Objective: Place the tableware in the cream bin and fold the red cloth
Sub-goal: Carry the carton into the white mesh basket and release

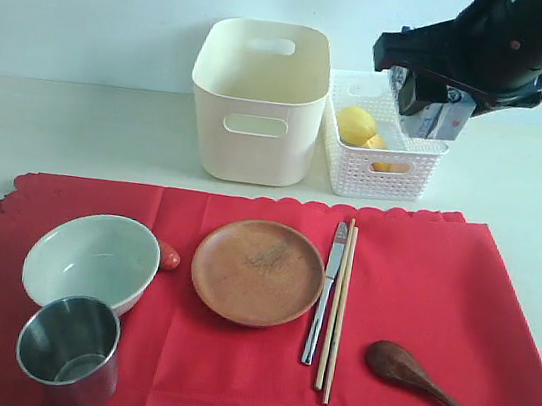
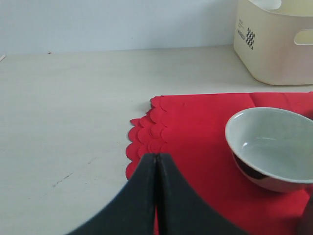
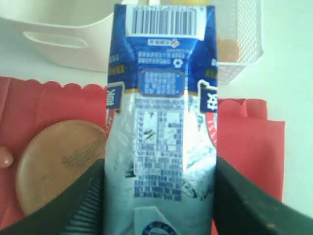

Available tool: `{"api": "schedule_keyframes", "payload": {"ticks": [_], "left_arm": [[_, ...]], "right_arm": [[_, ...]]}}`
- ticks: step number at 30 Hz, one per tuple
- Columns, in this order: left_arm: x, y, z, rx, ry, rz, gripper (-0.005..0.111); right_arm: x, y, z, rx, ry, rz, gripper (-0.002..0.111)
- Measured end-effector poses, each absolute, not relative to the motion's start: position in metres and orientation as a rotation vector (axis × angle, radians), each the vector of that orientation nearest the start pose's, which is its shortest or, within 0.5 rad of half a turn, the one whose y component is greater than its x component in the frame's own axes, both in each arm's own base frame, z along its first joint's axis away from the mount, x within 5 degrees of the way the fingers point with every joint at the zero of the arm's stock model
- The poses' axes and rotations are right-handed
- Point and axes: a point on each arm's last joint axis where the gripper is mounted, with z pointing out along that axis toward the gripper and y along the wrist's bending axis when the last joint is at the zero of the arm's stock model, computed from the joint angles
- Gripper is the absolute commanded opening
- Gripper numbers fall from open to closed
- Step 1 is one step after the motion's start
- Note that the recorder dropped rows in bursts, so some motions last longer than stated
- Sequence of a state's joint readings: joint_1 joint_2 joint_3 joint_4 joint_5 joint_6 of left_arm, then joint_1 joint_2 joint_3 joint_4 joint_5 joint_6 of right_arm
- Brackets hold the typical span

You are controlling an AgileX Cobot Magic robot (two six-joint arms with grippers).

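Right gripper (image 3: 159,169) is up high at the back; its jaws are clamped on both sides of a blue-and-white milk carton (image 3: 161,73), barcode end pointing away from the wrist; in the exterior view the carton hangs at the far right corner of the white lattice basket (image 1: 380,178); whether it touches the basket, I cannot tell. A lemon (image 1: 356,124) lies in that basket; the basket stands just beside the cream bin (image 1: 247,159), on its right, both on the pale worktop (image 1: 80,126) behind the cloth.

Left gripper (image 2: 156,159) shows only in its own wrist view; jaws pressed tight together with nothing between them, hanging over the scalloped left edge of the red cloth (image 1: 411,283).

The cloth lies spread flat across the front of the worktop, unfolded; all the tableware sits on it. Front left, the steel cup (image 1: 68,351) stands upright, just in front of the pale bowl (image 1: 91,261); a small reddish thing (image 1: 170,258) lies against the bowl's right side, and I cannot tell what it is. The brown plate (image 1: 257,272) sits mid-cloth; the silver knife (image 1: 325,291) lies just right of it; the wooden chopsticks (image 1: 338,314) lie alongside the knife, close and parallel. Front right, the dark wooden spoon (image 1: 446,394) lies at a slant, bowl end toward the chopsticks, handle toward the corner.
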State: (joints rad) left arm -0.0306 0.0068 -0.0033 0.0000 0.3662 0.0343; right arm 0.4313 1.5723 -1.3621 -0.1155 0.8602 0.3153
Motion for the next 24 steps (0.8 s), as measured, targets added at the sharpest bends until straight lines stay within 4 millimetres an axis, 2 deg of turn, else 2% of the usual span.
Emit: {"api": "schedule_keyframes", "payload": {"ticks": [4,5,11,19,24], "left_arm": [[0.053,-0.002,0.181,0.060,1.852,0.003,0.000],[0.053,-0.002,0.181,0.060,1.852,0.003,0.000],[0.053,-0.002,0.181,0.060,1.852,0.003,0.000],[0.053,-0.002,0.181,0.060,1.852,0.003,0.000],[0.053,-0.002,0.181,0.060,1.852,0.003,0.000]], "right_arm": [[0.350,0.121,0.311,-0.225,2.563,0.172,0.000],[0.368,0.118,0.310,-0.224,2.556,0.180,0.000],[0.421,0.110,0.292,-0.236,2.577,0.142,0.000],[0.483,0.113,0.247,-0.263,2.606,0.119,0.000],[0.523,0.097,0.211,-0.220,2.593,0.100,0.000]]}}
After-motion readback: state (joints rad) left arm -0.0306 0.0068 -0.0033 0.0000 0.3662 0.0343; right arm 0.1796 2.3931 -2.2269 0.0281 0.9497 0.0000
